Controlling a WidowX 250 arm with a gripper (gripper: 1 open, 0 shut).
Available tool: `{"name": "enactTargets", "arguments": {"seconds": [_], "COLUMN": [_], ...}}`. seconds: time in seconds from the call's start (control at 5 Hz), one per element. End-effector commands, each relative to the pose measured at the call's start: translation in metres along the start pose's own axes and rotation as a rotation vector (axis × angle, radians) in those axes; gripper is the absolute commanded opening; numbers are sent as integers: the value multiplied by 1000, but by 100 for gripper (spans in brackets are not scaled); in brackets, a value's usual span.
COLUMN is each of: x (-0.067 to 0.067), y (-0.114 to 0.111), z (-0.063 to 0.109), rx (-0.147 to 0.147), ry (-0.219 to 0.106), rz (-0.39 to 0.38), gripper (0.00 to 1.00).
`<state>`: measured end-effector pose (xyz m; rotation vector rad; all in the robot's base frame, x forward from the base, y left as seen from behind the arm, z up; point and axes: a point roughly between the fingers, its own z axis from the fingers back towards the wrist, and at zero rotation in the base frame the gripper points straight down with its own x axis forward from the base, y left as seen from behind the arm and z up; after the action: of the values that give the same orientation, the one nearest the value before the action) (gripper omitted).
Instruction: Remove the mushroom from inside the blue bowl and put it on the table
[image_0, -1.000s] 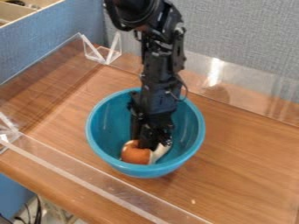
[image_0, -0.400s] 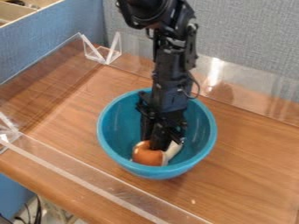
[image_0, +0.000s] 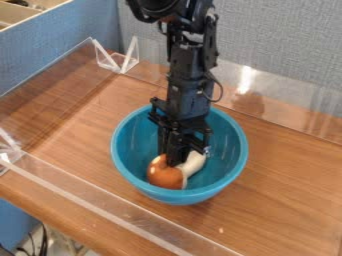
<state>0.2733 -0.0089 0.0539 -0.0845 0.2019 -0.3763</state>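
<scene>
The blue bowl (image_0: 136, 158) sits on the table (image_0: 80, 110) near its front edge. Inside it, at the front, lies the mushroom (image_0: 166, 174), its orange-brown cap toward the camera and its white stem to the right. My gripper (image_0: 178, 158) reaches almost straight down into the bowl from the black arm above. Its dark fingers are shut on the mushroom's top and stem side. The fingertips are partly hidden behind the cap.
Low clear acrylic walls (image_0: 80, 198) edge the tabletop on all sides. A blue partition (image_0: 54, 40) stands at the back left and a grey wall behind. Bare wood lies left and right of the bowl.
The bowl slid a little to the right from a second ago. The gripper closed on the mushroom and the arm shifted slightly left and up since the last frame.
</scene>
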Motion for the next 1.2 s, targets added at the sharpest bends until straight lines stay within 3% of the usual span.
{"name": "enactTargets", "arguments": {"seconds": [0.0, 0.4, 0.6, 1.0], "x": [7, 7, -8, -36], "y": [0, 36, 47, 79], "z": [38, 70, 88, 106], "rx": [27, 55, 69, 68], "ry": [-106, -138, -160, -217], "rz": [45, 17, 81, 141], "gripper": [0, 0, 0, 0]}}
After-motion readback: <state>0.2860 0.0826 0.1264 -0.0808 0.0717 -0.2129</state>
